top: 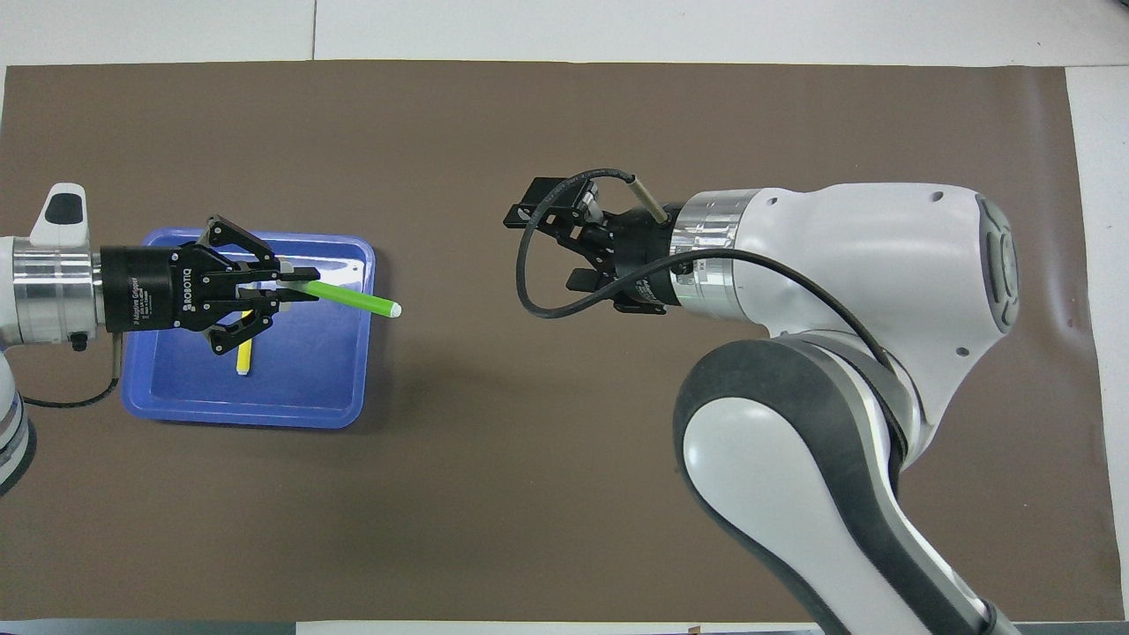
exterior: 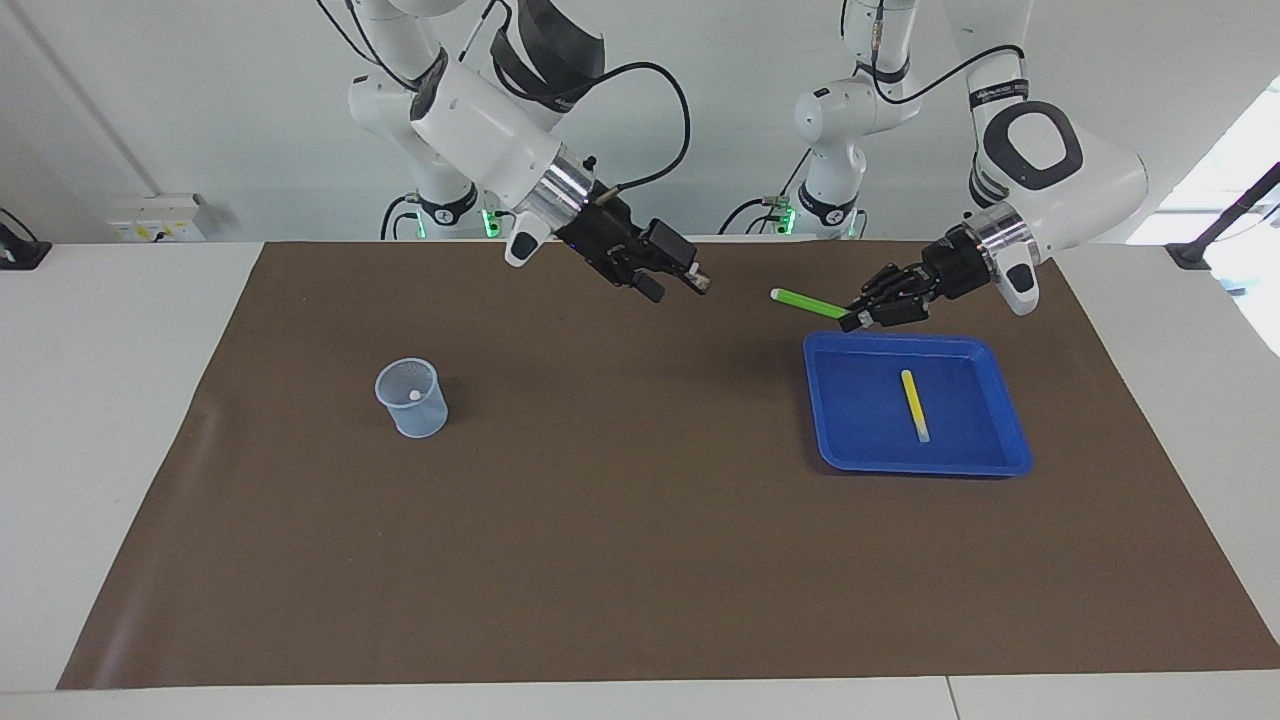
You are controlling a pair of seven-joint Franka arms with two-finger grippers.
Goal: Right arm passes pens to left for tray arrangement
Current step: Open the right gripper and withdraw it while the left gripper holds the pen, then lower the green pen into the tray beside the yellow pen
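Observation:
My left gripper (exterior: 852, 319) (top: 304, 287) is shut on one end of the green pen (exterior: 806, 301) (top: 351, 299). It hangs over the blue tray, nearer its edge away from the robots. The pen lies nearly level, and its pale end sticks out past the tray's rim toward the right arm's end. A yellow pen (exterior: 914, 405) (top: 243, 357) lies in the tray. My right gripper (exterior: 678, 288) (top: 542, 249) is open and empty, up over the mat and well apart from the green pen.
A pale mesh cup (exterior: 411, 397) stands on the brown mat toward the right arm's end, with a small whitish pen end showing inside. The right arm hides it in the overhead view. The green-lit bases of my two arms stand at the table's robot side.

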